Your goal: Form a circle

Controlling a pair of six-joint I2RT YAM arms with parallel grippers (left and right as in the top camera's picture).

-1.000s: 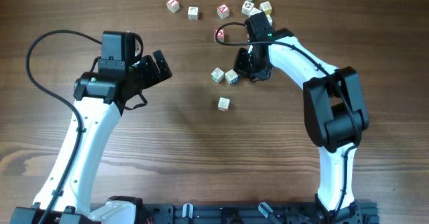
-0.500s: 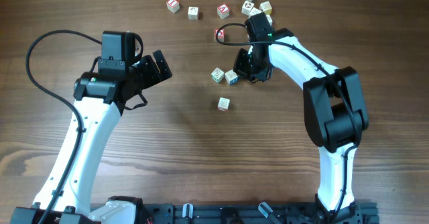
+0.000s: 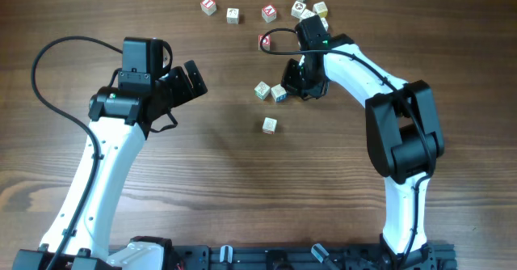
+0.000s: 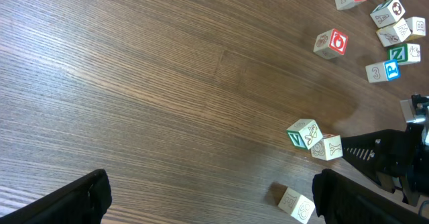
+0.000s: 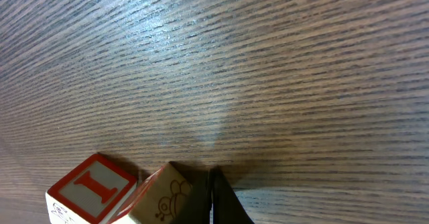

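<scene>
**Item:** the circle (image 3: 270,91), made of small pale wooden letter cubes with coloured faces, lying mid-table on the brown wood-grain table (image 3: 202,181).

**Present state:** two cubes touch side by side. One further pale cube (image 3: 269,125) lies apart, nearer the robot's base. No closed ring yet.

**Stock not in use:** a loose scatter of similar letter cubes (image 3: 299,10) toward the far edge.

**Right gripper** (image 5: 213,196): jaws pressed together with nothing between them, tips against the pictured face of the nearer cube of the pair. The pair's other cube shows a red letter face.

**Left gripper** (image 4: 211,187): jaws spread wide, empty, well apart from every cube.

**Handling (judged):** light, rigid and not fragile. The cubes are likely to slide and twist on the smooth wood if nudged off-centre. Take hold across two opposite flat faces, or push squarely at mid-face.
</scene>
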